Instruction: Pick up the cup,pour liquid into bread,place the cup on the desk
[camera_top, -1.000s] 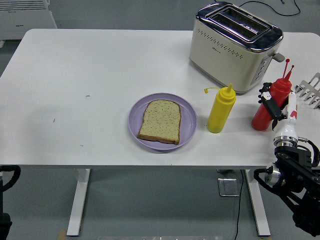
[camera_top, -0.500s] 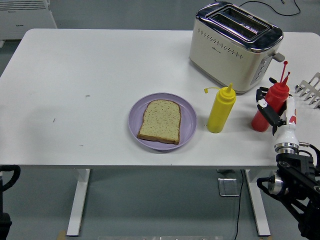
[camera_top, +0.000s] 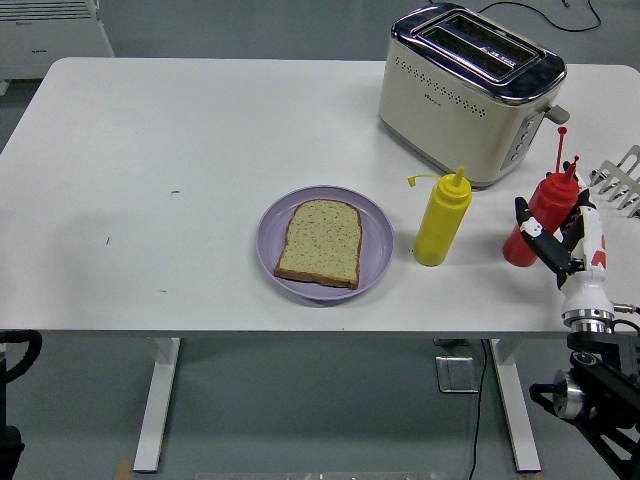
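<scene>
No cup is in view; the things that pour are two squeeze bottles. A red squeeze bottle (camera_top: 532, 222) with a thin nozzle stands tilted at the table's right edge. My right hand (camera_top: 548, 240) is at it, black fingers (camera_top: 524, 216) spread open around its body. A yellow squeeze bottle (camera_top: 440, 222) stands upright to its left. A slice of brown bread (camera_top: 320, 242) lies bare on a purple plate (camera_top: 375, 262) near the table's front middle. Only a black piece of my left arm (camera_top: 14, 360) shows at the lower left corner, below the table edge.
A cream and chrome toaster (camera_top: 468, 92) stands behind the bottles at the back right. A white rack (camera_top: 620, 180) pokes in at the right edge. The white table's (camera_top: 150, 160) left half holds only small dark specks.
My right hand has slid down and to the right, toward the table's near edge. The red bottle has moved with it; its nozzle has swung left and its top has dropped lower.
</scene>
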